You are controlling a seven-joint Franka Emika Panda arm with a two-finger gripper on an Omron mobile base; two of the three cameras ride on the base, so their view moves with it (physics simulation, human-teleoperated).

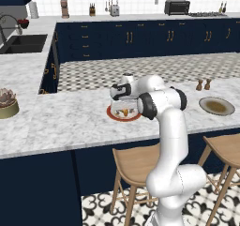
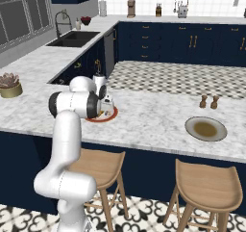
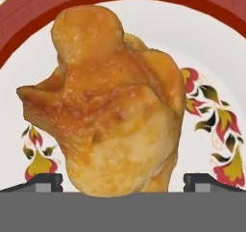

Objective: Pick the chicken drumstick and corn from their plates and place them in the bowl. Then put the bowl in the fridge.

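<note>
The golden-brown chicken drumstick [image 3: 113,106] lies on the white plate with a red rim [image 3: 144,0] and looms large in the hand view. My gripper [image 3: 123,183] is open right over it, one dark fingertip [image 3: 43,182] on each side of the meat. In the left base view the gripper [image 1: 123,107] hangs just above the drumstick [image 1: 124,112] on that plate [image 1: 111,113], mid-counter. The right base view puts the plate [image 2: 109,118] behind my forearm. The grey plate with a brownish centre [image 1: 216,106] sits far right. Corn, bowl and fridge are out of view.
Two small brown shakers [image 1: 203,85] stand behind the grey plate [image 2: 206,128]. A potted plant [image 1: 7,103] sits at the counter's left end. Wooden stools [image 1: 136,166] stand below the front edge. A sink [image 2: 72,38] lies on the far-left counter.
</note>
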